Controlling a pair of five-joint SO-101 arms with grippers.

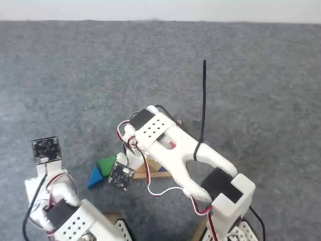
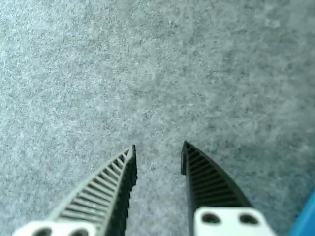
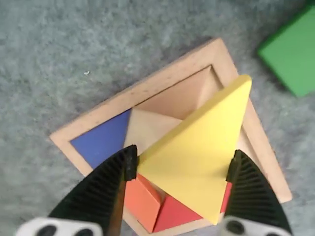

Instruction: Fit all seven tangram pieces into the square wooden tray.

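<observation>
- Over the wooden tray (image 3: 162,82), which sits at 6 o'clock of the table's middle in the high view, the yellow triangle (image 3: 197,147) hangs tilted, so placing it looks like the step in hand.
- The next move probably calls for levelling it and lowering it into the bare gap.
- The right gripper (image 3: 183,160) is spread wide and clamps the triangle's edges.
- The left gripper (image 2: 158,147) is narrowly parted and empty over the carpet (image 2: 147,64).
- A green piece (image 1: 106,164) waits at the tray's 9 o'clock.

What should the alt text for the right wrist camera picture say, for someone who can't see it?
A black claw grips a yellow triangle over a square wooden tray that holds a blue piece, an orange piece and a red piece. A green piece lies on the grey carpet outside the tray.
</observation>
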